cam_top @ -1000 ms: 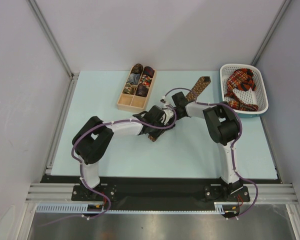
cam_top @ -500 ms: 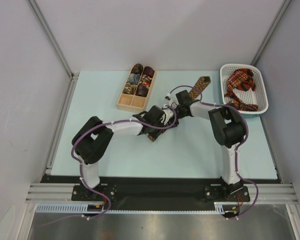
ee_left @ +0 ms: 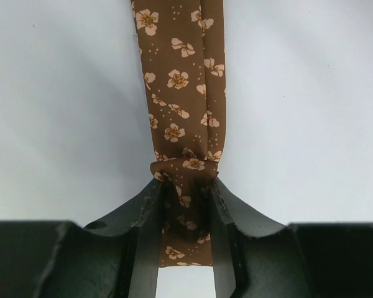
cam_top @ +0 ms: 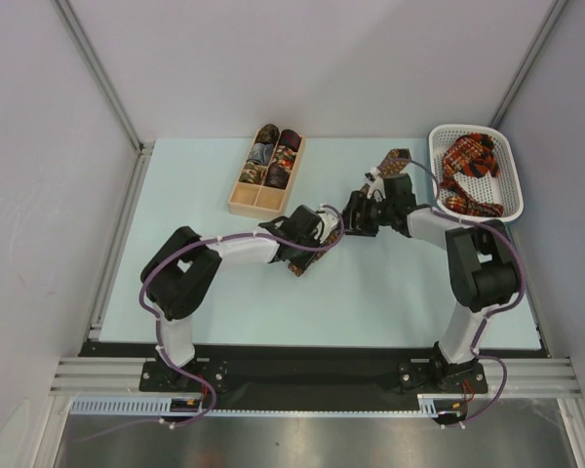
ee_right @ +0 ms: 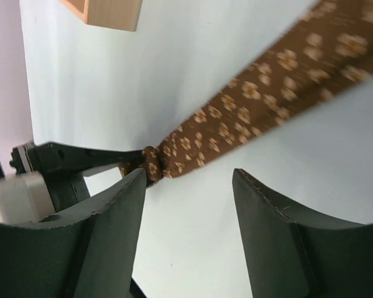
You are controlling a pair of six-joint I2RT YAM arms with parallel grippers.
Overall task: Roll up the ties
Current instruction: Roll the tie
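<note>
A brown tie (ee_left: 180, 81) with small pale flowers (cam_top: 395, 161) lies on the light table, running from the middle toward the basket. My left gripper (ee_left: 183, 183) is shut on it near its narrow end, where the fabric bunches into a small fold. A short tail shows under the left gripper (cam_top: 307, 242) in the top view. My right gripper (ee_right: 189, 180) is open just right of that spot, its fingers raised over the tie (ee_right: 267, 93). In the top view the right gripper (cam_top: 353, 214) sits close to the left one.
A light wooden divided box (cam_top: 244, 207) with several rolled ties stands at the back left; its corner (ee_right: 109, 9) shows in the right wrist view. A white perforated basket (cam_top: 463, 128) at the back right holds red plaid ties (cam_top: 468, 166).
My right gripper has opened and drawn back to the right, off the tie, with its elbow swinging right. The left gripper has stayed in place, shut on the tie.
</note>
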